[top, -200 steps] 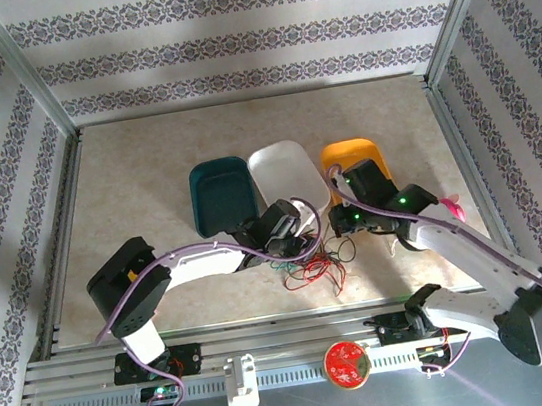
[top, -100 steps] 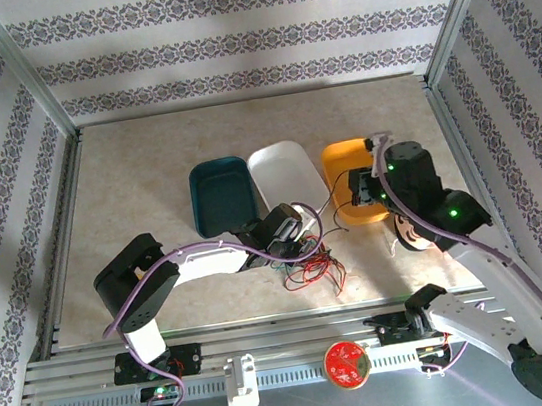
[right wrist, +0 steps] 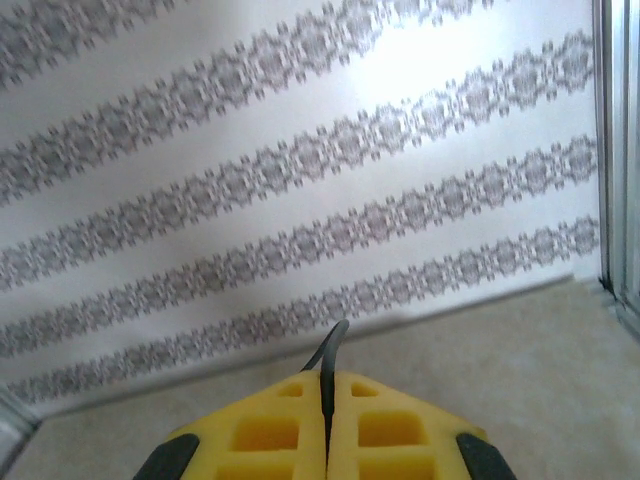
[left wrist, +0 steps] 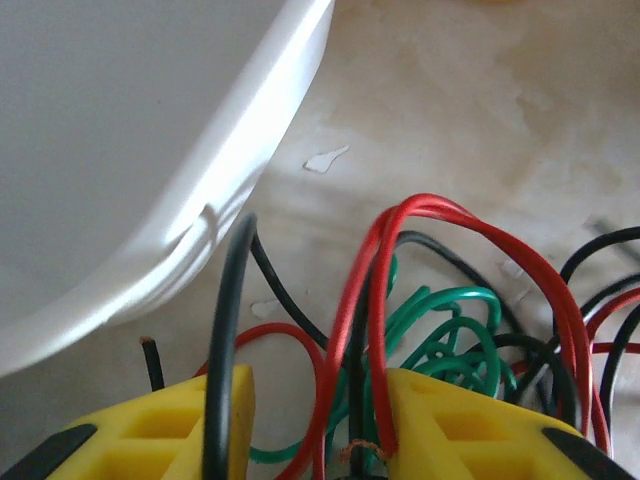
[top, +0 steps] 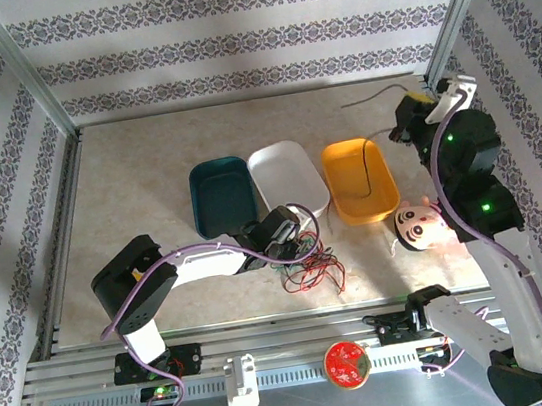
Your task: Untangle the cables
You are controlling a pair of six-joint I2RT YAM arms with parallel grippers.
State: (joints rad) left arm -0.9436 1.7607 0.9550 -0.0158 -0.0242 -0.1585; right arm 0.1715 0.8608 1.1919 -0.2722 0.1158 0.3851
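Top external view first, from your left: your left claw (top: 297,245) sits low over the bench (top: 147,180). It is at the upper-left edge of the cables (top: 311,270), which lie as a loose red, green and black tangle just in front of the white tray (top: 287,175). The teal tray (top: 221,195) stands just left of the white one. On the left wrist camera you can see the yellow fingers (left wrist: 170,425) standing partly open. Red and black strands run through the gap between them, and one black strand is draped over the left finger; nothing looks pinched. Green loops lie on the bench just beyond, near the white tray's rim. Further right is the orange tray (top: 359,180), then a pink soft toy (top: 418,228) on the bench just off its near right corner. Your right claw (top: 409,121) is raised near the far right corner, fully closed on a single black cable (right wrist: 328,365). On the right wrist camera you can see the thin strand clamped between the fingers, bending over just above their tips. From that claw a thin line trails down toward the orange tray.
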